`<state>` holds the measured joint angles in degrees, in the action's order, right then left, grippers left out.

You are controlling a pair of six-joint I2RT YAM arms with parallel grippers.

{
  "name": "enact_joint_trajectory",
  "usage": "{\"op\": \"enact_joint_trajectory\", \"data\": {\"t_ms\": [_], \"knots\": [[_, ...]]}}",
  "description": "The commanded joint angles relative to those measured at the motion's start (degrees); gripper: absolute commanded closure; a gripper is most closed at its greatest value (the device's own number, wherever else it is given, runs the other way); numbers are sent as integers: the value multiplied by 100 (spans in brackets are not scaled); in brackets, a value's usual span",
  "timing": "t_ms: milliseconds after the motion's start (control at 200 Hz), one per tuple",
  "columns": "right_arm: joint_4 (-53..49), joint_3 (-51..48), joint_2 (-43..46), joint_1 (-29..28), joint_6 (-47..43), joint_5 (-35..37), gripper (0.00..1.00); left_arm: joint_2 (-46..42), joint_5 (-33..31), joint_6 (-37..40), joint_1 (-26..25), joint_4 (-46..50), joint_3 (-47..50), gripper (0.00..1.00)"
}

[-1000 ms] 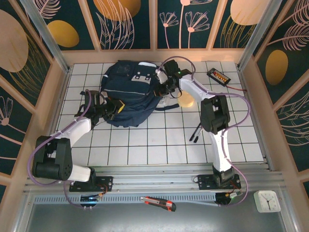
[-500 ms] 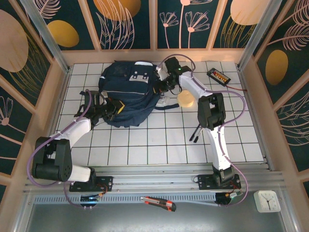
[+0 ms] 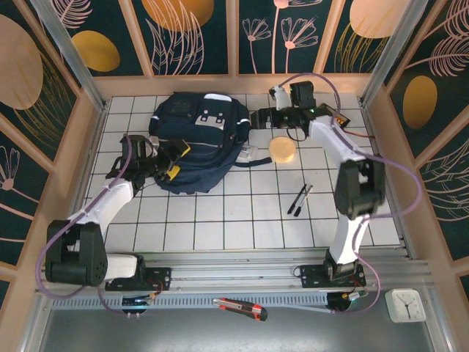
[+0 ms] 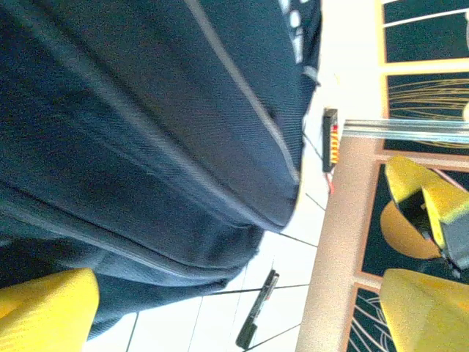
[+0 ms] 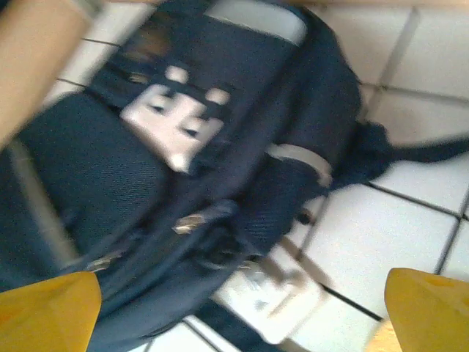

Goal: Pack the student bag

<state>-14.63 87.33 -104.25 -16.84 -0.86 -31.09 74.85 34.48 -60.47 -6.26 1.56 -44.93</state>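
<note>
The student bag [image 3: 198, 136] is a big navy backpack with pale patches, lying at the back left of the white tiled table. My left gripper [image 3: 176, 161] is at the bag's near left edge, open, its yellow fingertips [image 4: 44, 312] spread wide with nothing between them. In the left wrist view the bag's fabric [image 4: 146, 132] sits close above the jaws. My right gripper [image 3: 260, 117] hovers just off the bag's right side, also open and empty. The right wrist view looks down on the bag [image 5: 183, 147], blurred, and a white flat item [image 5: 271, 301] beside it.
A round tan disc [image 3: 282, 150] lies right of the bag, with the white item [image 3: 249, 154] between them. Two dark pens [image 3: 300, 199] lie mid-right. An orange-and-black device [image 3: 338, 116] sits at the back right. Wooden walls enclose the table.
Both grippers were shut at the bag and now stand open. The right arm has swung right and back, away from the bag. The left gripper has hardly moved.
</note>
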Motion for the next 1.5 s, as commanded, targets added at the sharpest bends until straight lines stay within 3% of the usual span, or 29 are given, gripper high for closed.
{"op": "enact_joint_trajectory", "data": {"t_ms": [0,75,180,315,631,931,1276,1496], "knots": [[2897,-1663,930,-219,-742,-1260,1,-337,-20,265,28,416,-361,1],[3809,-2384,1049,-302,-1611,-1912,2,-287,-151,572,69,617,-574,1],[2704,-1765,483,-464,-2692,-1942,22,23,-408,1256,278,907,-949,1],[2437,-1517,-52,-797,-3735,-1809,24,701,-887,2398,583,1391,-1589,1],[2580,-886,-882,-1078,-4097,-1484,24,1562,-978,3030,747,1564,-2465,2],[2168,-698,-963,-1750,-5555,241,24,1473,-1751,3868,749,2097,-2888,3],[1571,-582,-1065,-2060,-6365,637,27,1375,-1682,3873,747,2015,-2782,1],[1281,-692,-841,-2122,-6413,588,29,1322,-1649,3863,749,1982,-2692,2]]}}
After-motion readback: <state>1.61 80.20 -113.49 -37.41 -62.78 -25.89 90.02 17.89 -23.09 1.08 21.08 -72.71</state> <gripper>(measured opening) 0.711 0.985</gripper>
